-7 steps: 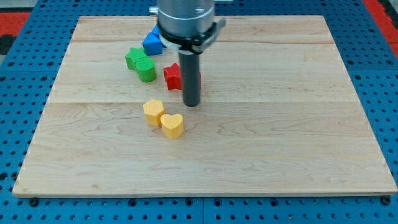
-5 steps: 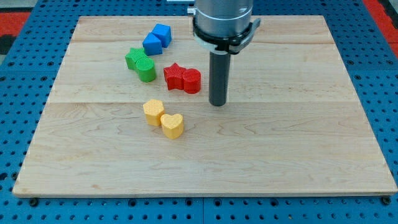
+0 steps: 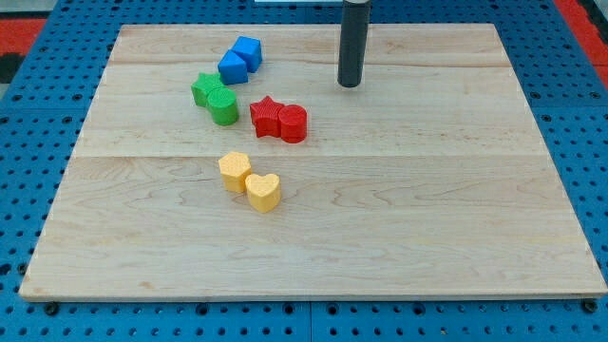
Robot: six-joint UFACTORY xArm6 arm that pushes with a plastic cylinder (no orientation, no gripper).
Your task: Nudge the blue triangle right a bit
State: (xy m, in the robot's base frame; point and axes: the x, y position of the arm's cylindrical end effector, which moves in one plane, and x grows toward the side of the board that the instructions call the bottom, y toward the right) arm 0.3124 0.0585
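Our tip (image 3: 351, 85) has swung toward the tabletop's (image 3: 427, 237) top edge, now right of the untouched blue triangle (image 3: 232, 66); we carry no gripper.

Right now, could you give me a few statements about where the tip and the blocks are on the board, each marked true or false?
1. My tip touches the blue triangle. False: it stands well apart, toward the view's right of both blue blocks.
2. The blue cube sits just to the upper right of the blue triangle. True.
3. The red star and the red cylinder lie side by side. True.
4. The two yellow blocks, one and a heart, lie at the view's top edge of the board. False: they sit below the red pair, near the middle.
5. The green blocks lie toward the view's right of my tip. False: they lie to its left.
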